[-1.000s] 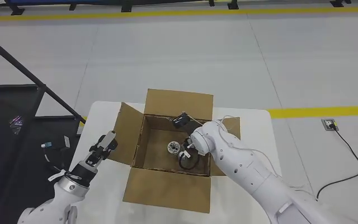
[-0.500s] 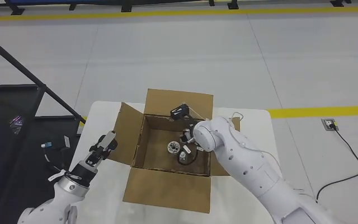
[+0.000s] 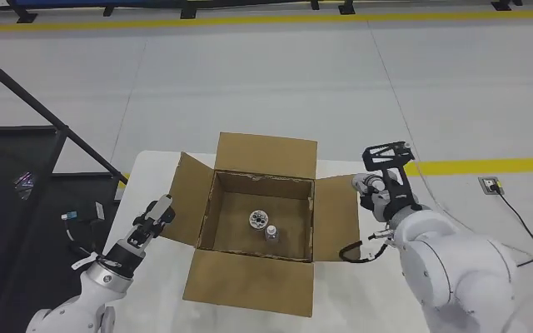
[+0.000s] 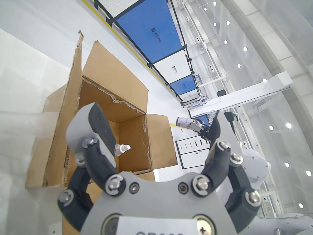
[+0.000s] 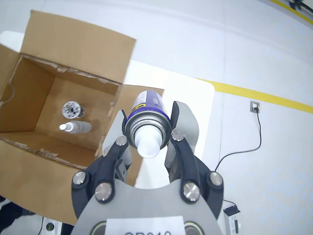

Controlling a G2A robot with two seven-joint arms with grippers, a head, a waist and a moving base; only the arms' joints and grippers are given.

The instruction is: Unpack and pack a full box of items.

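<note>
I read this as the unpacking half of the job. My right gripper (image 5: pixel 149 117) has its jaws clamped on the spray can (image 5: pixel 147 106), gripping around the upper body with the capped nozzle end facing the wrist. Can and gripper hang outside the cardboard box (image 3: pixel 263 172), out past the box's right flap and above the tabletop (image 3: pixel 154 179).

Inside the box I count two things on its floor. A small clear spray bottle (image 5: pixel 75 127) sits close to the box's near wall. A round-topped container (image 5: pixel 71 110) stands just beside it, a little nearer the box's middle. I cannot tell whether the two touch.

My left gripper (image 4: pixel 156 121) hangs just off the box's left flap, jaws apart and holding nothing.

In my judgement, the next move is to bring the can down onto bare tabletop on the box's right side, well off the flap. It should go down base first, so it stands once the jaws open. The base points away from the wrist, so I would level the wrist before letting go. A tall, narrow can set down tilted would likely tip and roll.
</note>
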